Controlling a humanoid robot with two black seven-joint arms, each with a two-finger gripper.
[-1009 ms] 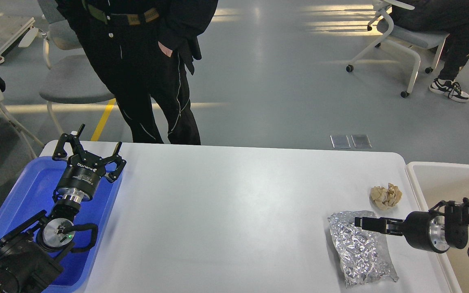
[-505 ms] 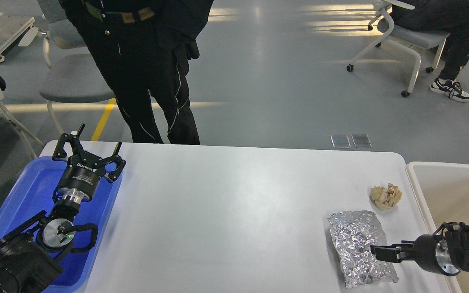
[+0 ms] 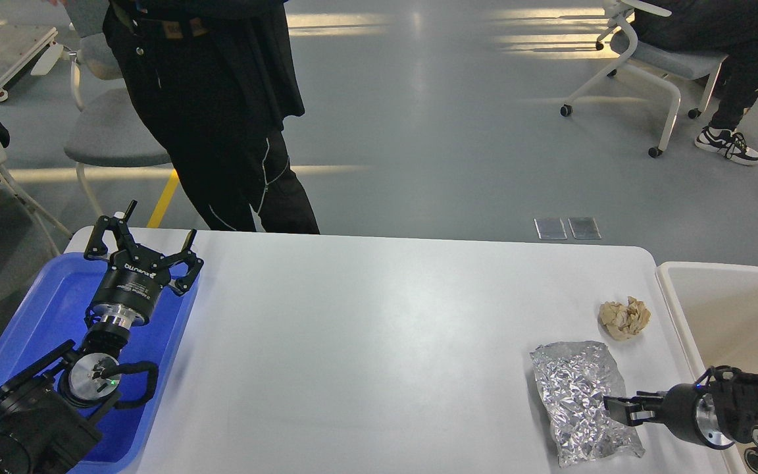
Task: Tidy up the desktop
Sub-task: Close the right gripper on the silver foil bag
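Observation:
The white desktop [image 3: 379, 329] fills the middle of the head view. A crumpled silver foil bag [image 3: 576, 395] lies flat near its front right corner. A crumpled beige paper ball [image 3: 624, 317] sits just behind the bag. My right gripper [image 3: 619, 408] comes in from the right, low at the bag's right edge; its fingers overlap, so its state is unclear. My left gripper [image 3: 149, 230] is open and empty, held above the far right corner of the blue tray [image 3: 37, 309].
A cream-white deep bin [image 3: 665, 280] stands against the desktop's right edge. A person in black [image 3: 214, 118] stands close behind the desk's far left edge. Chairs [image 3: 116, 131] and a seated person [image 3: 734, 59] are farther back on the floor.
My right gripper has moved down and toward me, from over the bag's upper part to its lower right edge. The standing person has shifted left. The left arm has not moved.

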